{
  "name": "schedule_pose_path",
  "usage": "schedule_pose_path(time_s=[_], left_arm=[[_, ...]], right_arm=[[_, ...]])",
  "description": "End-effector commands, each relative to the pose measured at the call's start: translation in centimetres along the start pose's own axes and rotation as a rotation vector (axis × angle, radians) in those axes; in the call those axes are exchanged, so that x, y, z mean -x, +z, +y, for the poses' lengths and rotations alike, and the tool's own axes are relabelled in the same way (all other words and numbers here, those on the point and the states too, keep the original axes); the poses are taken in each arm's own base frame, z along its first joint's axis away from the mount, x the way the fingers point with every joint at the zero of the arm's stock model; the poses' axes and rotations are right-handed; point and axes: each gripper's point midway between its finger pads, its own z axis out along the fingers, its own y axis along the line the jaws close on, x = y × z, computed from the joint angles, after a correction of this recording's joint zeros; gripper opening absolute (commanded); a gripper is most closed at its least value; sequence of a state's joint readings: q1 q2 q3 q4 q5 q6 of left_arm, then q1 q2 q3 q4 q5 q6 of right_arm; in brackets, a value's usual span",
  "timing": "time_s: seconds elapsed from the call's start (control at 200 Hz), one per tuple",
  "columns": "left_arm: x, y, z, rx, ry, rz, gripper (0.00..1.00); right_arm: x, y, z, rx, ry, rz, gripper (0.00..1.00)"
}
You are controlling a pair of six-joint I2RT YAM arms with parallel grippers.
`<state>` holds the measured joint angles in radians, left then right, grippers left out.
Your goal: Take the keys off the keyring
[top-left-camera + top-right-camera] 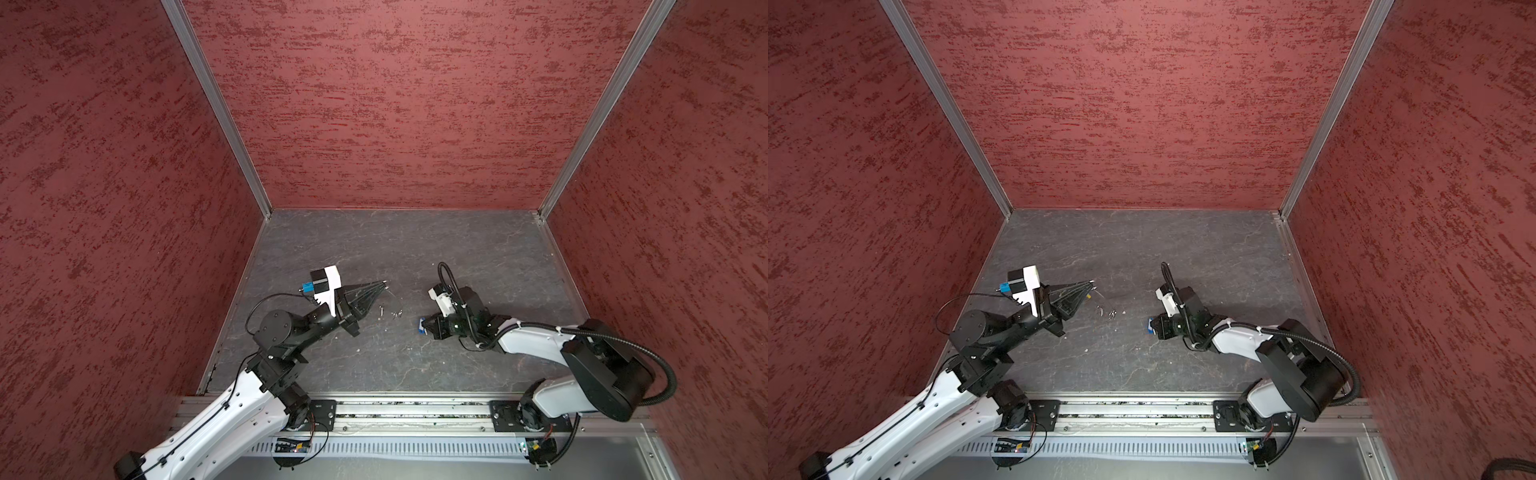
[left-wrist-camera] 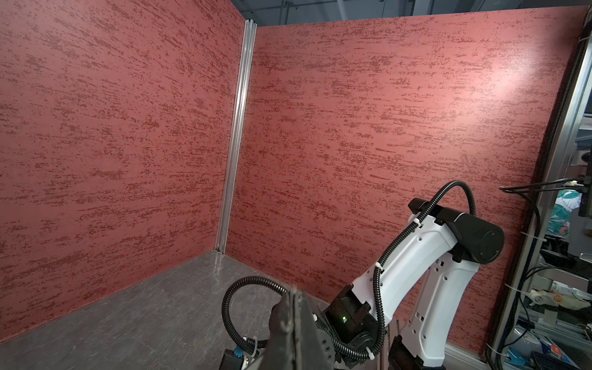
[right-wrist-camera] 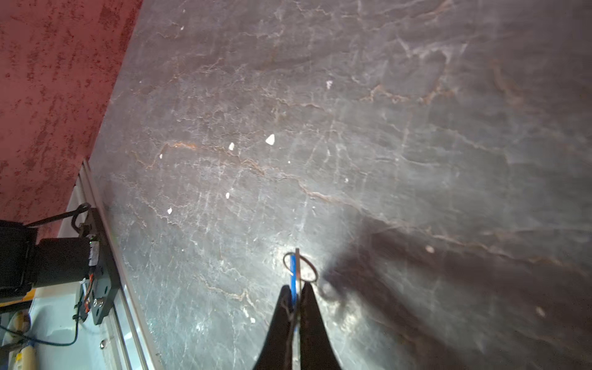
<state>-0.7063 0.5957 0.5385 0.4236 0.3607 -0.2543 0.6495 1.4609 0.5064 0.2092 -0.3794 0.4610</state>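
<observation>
In both top views my left fingers (image 1: 383,284) were pressed together, pointing toward 3 o'clock above the grey tabletop (image 1: 457,249). The keyring (image 1: 395,296), a thin wire loop with a yellow piece (image 1: 1089,296), sat just off their tips, toward 4 o'clock. Whether the tips nipped the wire could not be resolved. Small silvery bits (image 1: 397,313) hung in the air at 6 o'clock of the loop, too small to identify. My right fingers (image 1: 430,328), well apart from the keyring at its 4 o'clock, pointed toward 9 o'clock and pinched the blue-tagged key (image 3: 292,272). Right wrist view: the blue tag stood edge-on between my two black fingers, with a silvery key blade (image 3: 297,266) against it and a small ring (image 3: 314,272) at its end. Left wrist view: my left fingertips (image 2: 290,307) met, with nothing distinguishable between them.
</observation>
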Motion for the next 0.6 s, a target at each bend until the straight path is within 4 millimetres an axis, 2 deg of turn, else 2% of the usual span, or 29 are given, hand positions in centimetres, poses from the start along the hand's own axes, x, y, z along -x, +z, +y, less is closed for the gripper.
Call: schedule_pose_path(time_s=[0.0,0.17,0.346,0.471,0.591], left_arm=[[0.6,-0.2,-0.1,0.002,0.01,-0.032,0.0],[0.4,-0.2,0.0,0.007,0.004,-0.028,0.0],[0.4,-0.1,0.3,0.021,-0.003,-0.024,0.0],[0.4,0.0,0.3,0.026,-0.005,-0.018,0.0],[0.3,0.1,0.4,0.03,-0.009,-0.017,0.0]], right_arm=[[1.2,0.3,-1.4,-0.063,0.04,-0.06,0.08],[0.9,0.4,-2.6,-0.119,0.071,-0.055,0.21],[1.5,-0.5,-3.4,-0.185,0.081,-0.095,0.37],[4.4,-3.1,-1.6,-0.184,0.025,-0.193,0.42],[7.6,-6.6,2.1,-0.115,-0.082,-0.292,0.45]])
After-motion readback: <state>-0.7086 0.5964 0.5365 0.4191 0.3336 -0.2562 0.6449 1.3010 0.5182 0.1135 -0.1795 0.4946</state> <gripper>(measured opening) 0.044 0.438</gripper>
